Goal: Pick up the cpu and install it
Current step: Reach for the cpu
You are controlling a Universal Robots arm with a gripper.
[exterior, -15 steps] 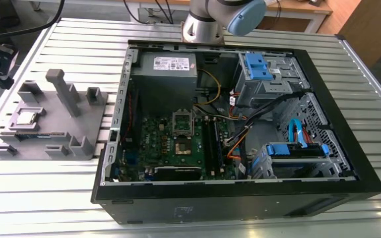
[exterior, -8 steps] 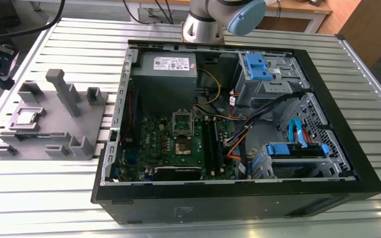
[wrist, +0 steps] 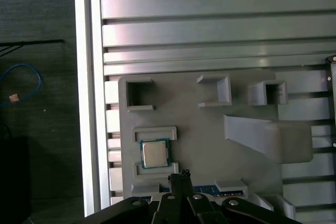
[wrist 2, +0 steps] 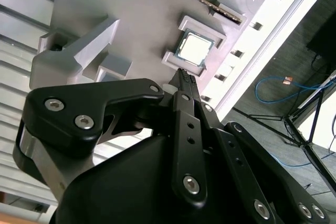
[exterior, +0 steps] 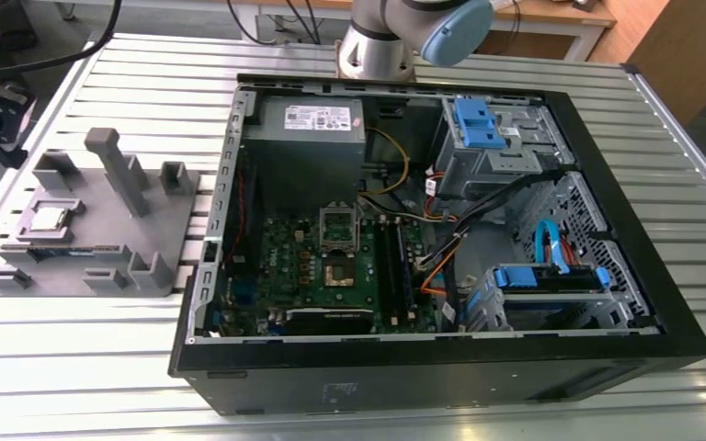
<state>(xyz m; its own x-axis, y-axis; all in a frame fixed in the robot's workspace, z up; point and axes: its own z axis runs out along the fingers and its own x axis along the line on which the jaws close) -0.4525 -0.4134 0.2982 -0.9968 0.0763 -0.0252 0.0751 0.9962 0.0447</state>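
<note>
The black gripper (wrist 2: 185, 77), fingers pressed together on nothing, hangs over the grey plastic holder (wrist 2: 142, 24), its tips near the cpu (wrist 2: 195, 47). The cpu lies flat in a square recess, silvery top up. In the exterior view the holder sits on the slatted table (exterior: 84, 367) at nine o'clock from the open computer case (exterior: 451, 377), with the cpu toward the holder's nine o'clock edge.

A slatted metal table (exterior: 84, 367) stands on a dark floor (wrist: 37, 129).
</note>
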